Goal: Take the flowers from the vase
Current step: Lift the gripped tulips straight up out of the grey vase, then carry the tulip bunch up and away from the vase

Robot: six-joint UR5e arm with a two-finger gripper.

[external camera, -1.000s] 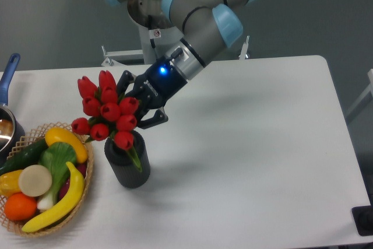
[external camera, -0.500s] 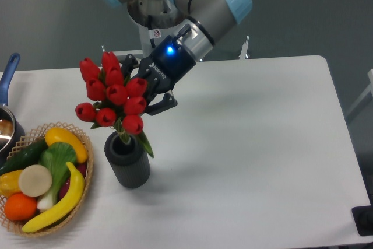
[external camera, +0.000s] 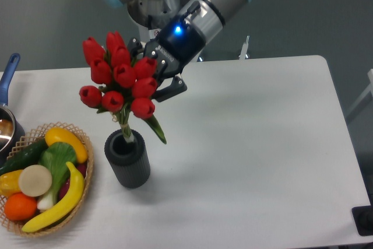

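White table (external camera: 250, 144), grey wall behind. The flowers (external camera: 119, 77) are held above the vase (external camera: 128, 160); the gripper (external camera: 152, 77) is seen closed on the bunch just behind the buds, fingers partly hidden. Stem ends appear to sit in the vase mouth. Risk, as judged: stems could snag the rim on a sideways pull and the vase be tipped toward the wicker basket (external camera: 87, 196). Long axis near-vertical, buds up, tilted slightly left.

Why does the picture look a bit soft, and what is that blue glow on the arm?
In the fixed camera view, light is even and diffuse: the vase casts only a faint shadow on the table. The flowers look slightly blurred. The blue glow is a small light just above the end effector.
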